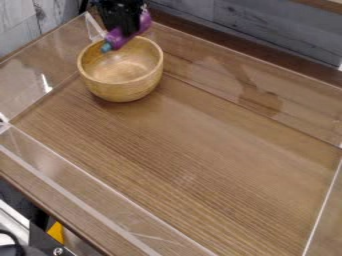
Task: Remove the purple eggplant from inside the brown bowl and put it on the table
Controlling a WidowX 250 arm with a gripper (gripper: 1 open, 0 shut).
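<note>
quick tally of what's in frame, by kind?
Eggplant: 1, held in the gripper
Bowl: 1
Gripper: 1
Table: 1
Total: 4

A single fixed camera looks down at an angle across my table (201, 160) from its near corner, moderately distant. My gripper (118, 38) works at the frame's far top-left.
</note>
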